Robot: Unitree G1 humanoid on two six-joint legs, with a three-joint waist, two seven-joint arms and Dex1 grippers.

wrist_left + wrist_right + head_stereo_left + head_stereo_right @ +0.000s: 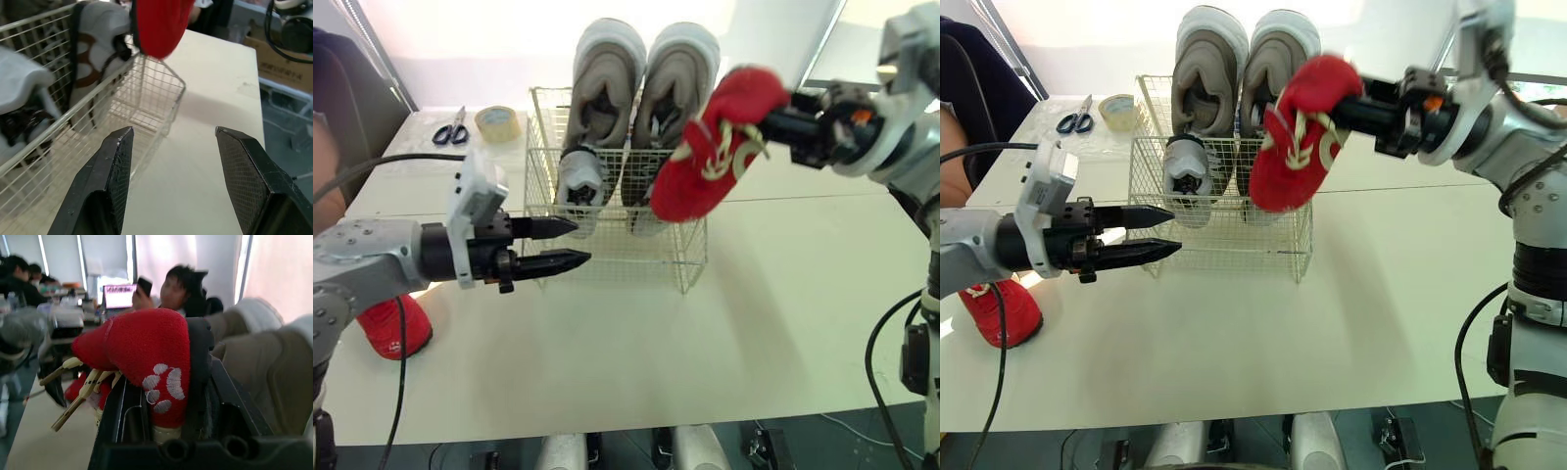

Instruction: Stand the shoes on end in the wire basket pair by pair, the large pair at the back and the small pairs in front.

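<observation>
Right gripper (pixel 773 116): jaws clamped on a red shoe (pixel 715 147) — held in the air, toe hanging down over the basket's front right.
Wire basket (pixel 607 259): on the worktop (pixel 705 343); large grey pair (pixel 607 73) on end at the back, small grey pair (pixel 579 181) upright in front.
Left gripper (pixel 582 242): jaws open and empty, level, just beside the basket's front left corner.
Second red shoe (pixel 391 328): on the worktop under the left arm — well apart from the basket.
Far corner: scissors (pixel 453 129), tape roll (pixel 497 122).
</observation>
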